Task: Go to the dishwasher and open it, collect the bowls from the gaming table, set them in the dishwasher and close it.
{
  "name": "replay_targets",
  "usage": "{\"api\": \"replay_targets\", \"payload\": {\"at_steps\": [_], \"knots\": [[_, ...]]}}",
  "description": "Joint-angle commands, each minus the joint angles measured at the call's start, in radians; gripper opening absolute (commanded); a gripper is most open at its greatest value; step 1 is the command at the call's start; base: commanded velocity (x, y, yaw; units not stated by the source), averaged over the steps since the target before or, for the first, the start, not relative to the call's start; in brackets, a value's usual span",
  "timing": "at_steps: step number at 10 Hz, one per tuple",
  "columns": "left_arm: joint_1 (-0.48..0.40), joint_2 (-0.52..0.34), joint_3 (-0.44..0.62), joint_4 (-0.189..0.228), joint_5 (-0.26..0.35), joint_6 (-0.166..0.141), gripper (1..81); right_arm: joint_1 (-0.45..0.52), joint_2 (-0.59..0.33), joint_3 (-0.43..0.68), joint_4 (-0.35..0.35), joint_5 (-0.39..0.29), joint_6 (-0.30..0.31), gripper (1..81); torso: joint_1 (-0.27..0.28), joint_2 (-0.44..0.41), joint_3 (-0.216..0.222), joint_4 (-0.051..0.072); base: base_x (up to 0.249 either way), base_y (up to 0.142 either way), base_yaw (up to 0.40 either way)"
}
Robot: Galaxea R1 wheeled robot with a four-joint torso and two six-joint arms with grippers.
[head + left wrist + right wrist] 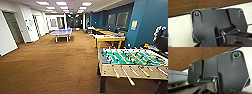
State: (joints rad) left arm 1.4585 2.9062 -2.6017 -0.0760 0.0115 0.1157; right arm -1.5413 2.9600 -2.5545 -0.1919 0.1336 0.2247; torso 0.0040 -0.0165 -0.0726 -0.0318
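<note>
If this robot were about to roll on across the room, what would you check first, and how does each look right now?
1. Brown carpet ahead free of obstacles: ok.
2. Clearance from the table-football table close on the right: cannot tell.
3. Yellow-wood table beyond it out of the path: ok.
4. Blue table-tennis table far off: ok.
5. Bowls or dishwasher in sight: not ok.
6. Grippers empty: cannot tell.

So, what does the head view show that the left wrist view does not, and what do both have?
Head view alone: the table-football table at right, a blue table-tennis table far off, yellow-wood tables by the blue wall. Left wrist view alone: a thin blue cable across the robot's dark plate, and a white surface. Both: the brown carpet.
</note>
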Motion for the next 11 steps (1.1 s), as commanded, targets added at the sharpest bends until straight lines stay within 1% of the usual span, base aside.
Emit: {"api": "replay_targets", "payload": {"at_steps": [1,2,11], "knots": [[-0.046,-0.010,0.000,-0.013,0.059,-0.001,81.1,0.037,-0.007,0.010,-0.015,-0.046,-0.004,81.1,0.000,0.000,0.000,0.000,0.133,0.070,0.000],[-0.045,-0.010,0.000,-0.013,0.059,0.001,81.1,0.039,-0.007,0.010,-0.015,-0.046,-0.004,81.1,0.000,0.000,0.000,0.000,0.131,0.061,0.000],[-0.040,-0.008,0.000,-0.010,0.059,0.001,81.1,0.033,0.003,0.010,-0.014,-0.046,-0.004,81.1,0.000,0.000,0.000,0.000,0.125,0.000,0.000]]}}
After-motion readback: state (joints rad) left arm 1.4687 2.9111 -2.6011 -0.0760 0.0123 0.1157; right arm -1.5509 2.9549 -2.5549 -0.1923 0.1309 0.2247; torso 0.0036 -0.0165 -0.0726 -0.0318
